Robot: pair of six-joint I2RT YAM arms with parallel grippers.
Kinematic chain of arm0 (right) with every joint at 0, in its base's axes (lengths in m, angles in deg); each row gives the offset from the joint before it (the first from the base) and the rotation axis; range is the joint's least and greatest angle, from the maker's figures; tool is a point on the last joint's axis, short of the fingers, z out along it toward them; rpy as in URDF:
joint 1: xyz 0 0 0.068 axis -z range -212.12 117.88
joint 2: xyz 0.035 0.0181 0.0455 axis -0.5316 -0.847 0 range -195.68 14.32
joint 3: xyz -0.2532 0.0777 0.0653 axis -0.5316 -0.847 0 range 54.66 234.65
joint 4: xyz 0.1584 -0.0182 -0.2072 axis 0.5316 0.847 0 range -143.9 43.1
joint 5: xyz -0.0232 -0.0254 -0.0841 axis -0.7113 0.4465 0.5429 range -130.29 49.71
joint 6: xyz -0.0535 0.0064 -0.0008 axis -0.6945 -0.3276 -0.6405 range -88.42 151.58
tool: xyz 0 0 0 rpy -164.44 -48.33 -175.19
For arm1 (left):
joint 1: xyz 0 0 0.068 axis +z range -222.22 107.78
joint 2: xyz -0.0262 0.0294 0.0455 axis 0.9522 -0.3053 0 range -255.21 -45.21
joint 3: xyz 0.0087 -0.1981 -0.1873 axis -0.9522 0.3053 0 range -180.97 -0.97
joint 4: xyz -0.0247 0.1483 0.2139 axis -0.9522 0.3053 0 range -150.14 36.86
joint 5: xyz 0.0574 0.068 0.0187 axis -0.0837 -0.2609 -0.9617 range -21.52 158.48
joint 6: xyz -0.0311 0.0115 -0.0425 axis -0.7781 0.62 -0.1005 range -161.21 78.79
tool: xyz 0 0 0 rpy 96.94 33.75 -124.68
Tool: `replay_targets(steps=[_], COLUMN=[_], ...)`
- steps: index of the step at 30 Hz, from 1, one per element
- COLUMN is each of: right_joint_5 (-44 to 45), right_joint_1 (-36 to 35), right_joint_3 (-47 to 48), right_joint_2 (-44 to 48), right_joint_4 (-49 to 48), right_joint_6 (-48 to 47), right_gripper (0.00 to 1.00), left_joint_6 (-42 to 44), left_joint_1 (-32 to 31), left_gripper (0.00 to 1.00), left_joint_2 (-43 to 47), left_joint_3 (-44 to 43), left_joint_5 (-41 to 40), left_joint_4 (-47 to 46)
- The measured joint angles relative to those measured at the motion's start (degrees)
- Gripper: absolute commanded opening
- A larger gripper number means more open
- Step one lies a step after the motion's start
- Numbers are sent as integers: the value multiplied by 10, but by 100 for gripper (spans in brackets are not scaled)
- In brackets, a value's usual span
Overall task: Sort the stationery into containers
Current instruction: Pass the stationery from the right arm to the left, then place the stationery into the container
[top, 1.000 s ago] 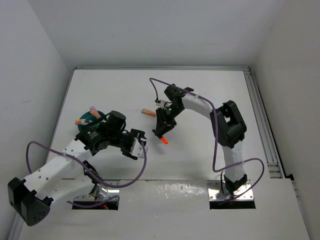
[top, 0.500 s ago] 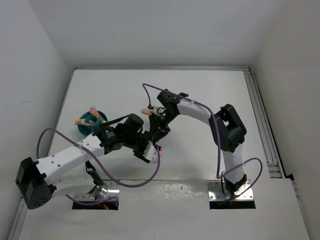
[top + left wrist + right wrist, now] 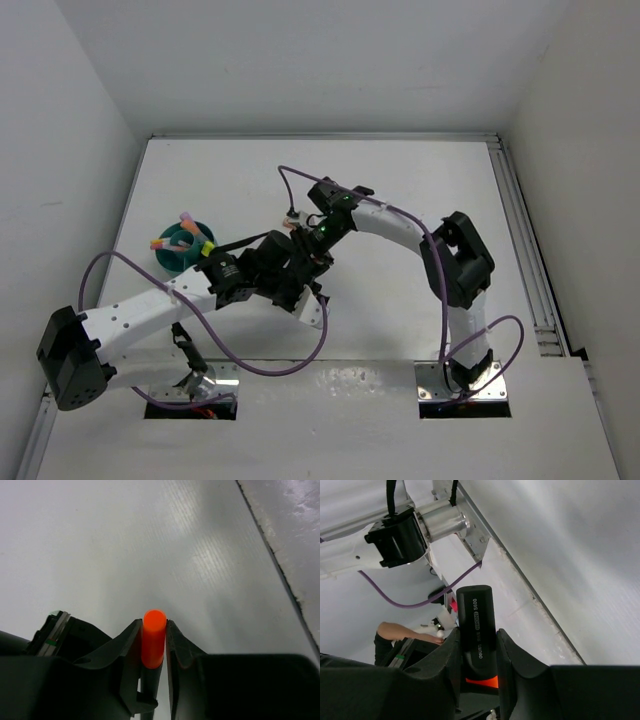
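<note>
At the middle of the surface (image 3: 400, 180), 3 o'clock of the teal bowl (image 3: 170, 262), left gripper (image 3: 153, 623) and right gripper (image 3: 478, 633) both clamp one marker (image 3: 476, 622), likely light, stiff and slick, best pinched mid-barrel.

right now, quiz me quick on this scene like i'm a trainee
1. True or false: the teal bowl is empty.
2. What sits between the left fingers? A) a purple pen B) an orange marker cap C) nothing
3. Fill in: the marker body between the right fingers is ____ in colour.

Key: 1 false, pens stick out of it; 2 B; 3 black.
</note>
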Motion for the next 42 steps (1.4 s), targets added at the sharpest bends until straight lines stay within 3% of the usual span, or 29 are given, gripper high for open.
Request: replay_targets(steps=[5,9,10,11,14,19,23,33,42], right_joint_5=[8,16,20,23,28,31,33,33,33], right_joint_1=[0,6,9,16,56,149,190,183,185], right_joint_3=[2,2,2,2,4,32,49,39,43], right_joint_2=[15,28,33,38,55,70,73,77,76], right_joint_4=[-2,0,1,2,12,31,33,57,89], right_joint_6=[-7,-16,-19,-23,-33,-40,-46,-68,-89], right_gripper=[0,58,67,70,71,71,70,69,68], left_joint_6=[3,-13,-31,-57,-150,-304,-378,-414,-386], left_joint_1=[0,2,7,11,56,207,305,512,581], left_gripper=[11,3,2,0,0,0,0,0,0], left_joint_2=[0,5,7,10,23,52,68,68,41], left_joint_3=[0,0,-1,-3,-9,-15,-18,-15,15], left_joint_5=[-9,-16,-16,-18,-33,-97,-132,-76,8], left_joint_4=[-18,-31,-30,-29,-41,-78,-90,-101,-118])
